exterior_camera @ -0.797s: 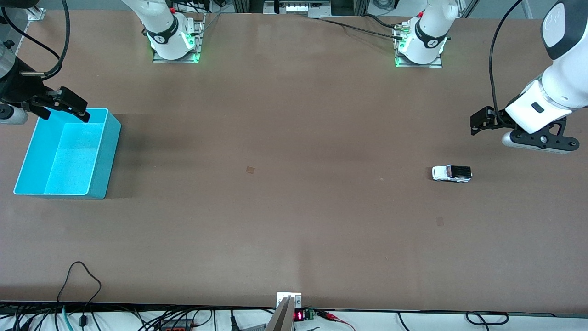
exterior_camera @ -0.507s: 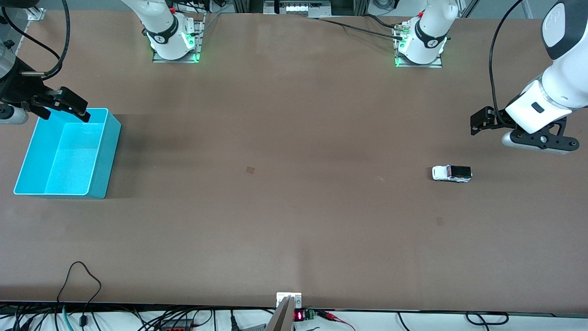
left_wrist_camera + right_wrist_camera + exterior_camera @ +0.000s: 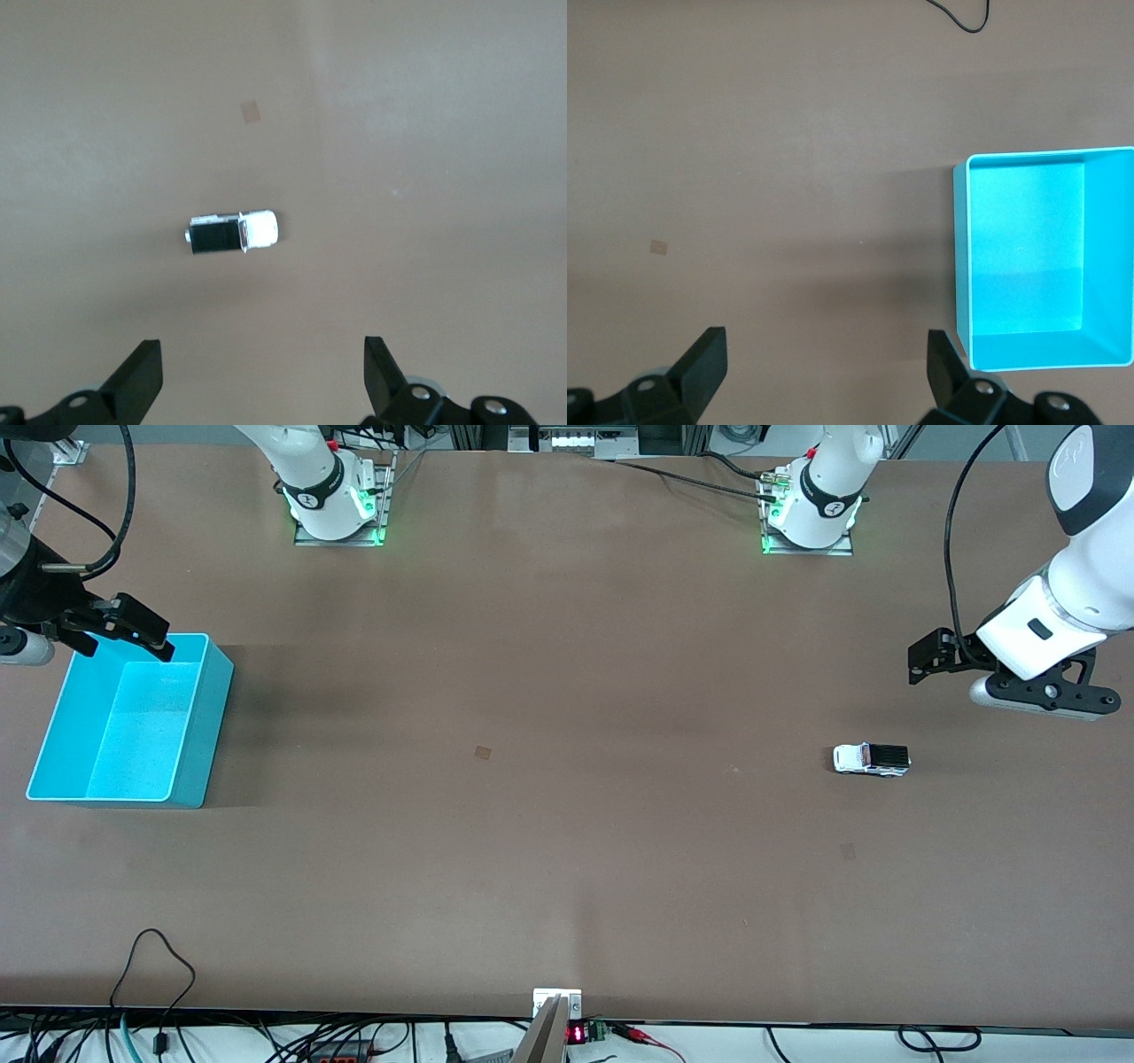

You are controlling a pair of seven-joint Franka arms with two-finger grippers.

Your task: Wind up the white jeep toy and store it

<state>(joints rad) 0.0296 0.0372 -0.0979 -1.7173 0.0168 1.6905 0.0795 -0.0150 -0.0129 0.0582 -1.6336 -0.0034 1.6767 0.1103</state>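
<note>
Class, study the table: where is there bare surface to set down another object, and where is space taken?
Bare table runs between the blue bin and the white jeep toy, and from both down to the front edge. Space is taken at the bin, where the open right gripper hangs, and near the jeep under the open left gripper.
</note>
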